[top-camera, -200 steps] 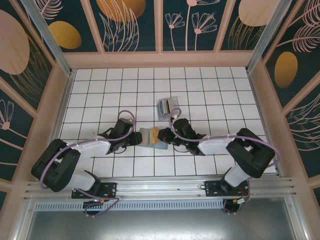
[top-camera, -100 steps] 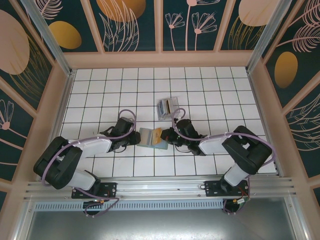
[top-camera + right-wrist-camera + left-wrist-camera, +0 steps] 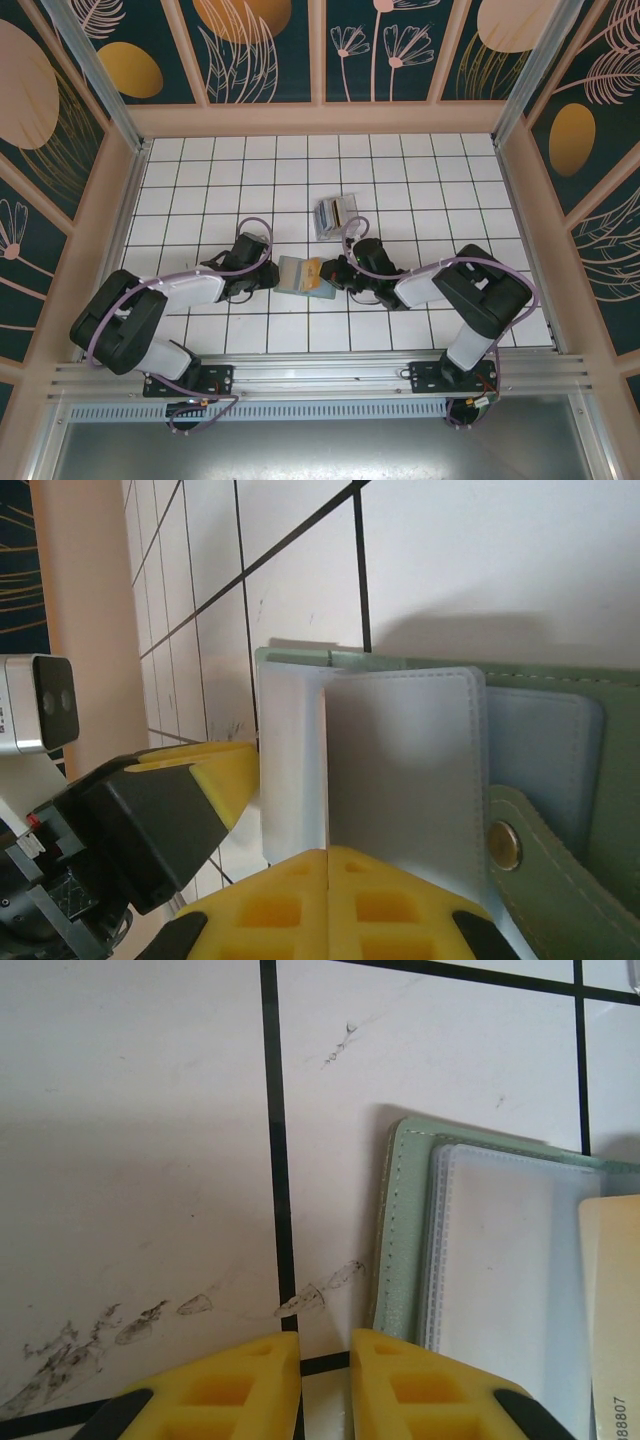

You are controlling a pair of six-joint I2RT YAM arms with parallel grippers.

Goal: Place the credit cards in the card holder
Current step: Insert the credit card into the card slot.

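Observation:
The card holder [image 3: 296, 280] lies open on the tiles between my two grippers, its grey-green edge [image 3: 392, 1230] and clear sleeves [image 3: 500, 1260] showing in the left wrist view. A tan credit card [image 3: 312, 267] sits over the sleeves on the right side [image 3: 610, 1300]. My left gripper [image 3: 272, 278] is low at the holder's left edge, its jaws [image 3: 325, 1350] a narrow gap apart over bare tile. My right gripper [image 3: 332, 272] is shut, tips [image 3: 328, 855] against the raised sleeve leaves [image 3: 400, 770]. Whether it pinches a leaf I cannot tell.
A small clear plastic box [image 3: 335, 213] with cards in it stands one tile behind the holder. The holder's snap tab [image 3: 503, 845] lies at the right. The left gripper's yellow finger [image 3: 215, 775] is close against the sleeves. Wooden walls surround the tiled floor.
The left gripper's jaws have narrowed and it has edged closer to the holder's left edge. The right arm's elbow has swung left; its tips stay at the sleeves.

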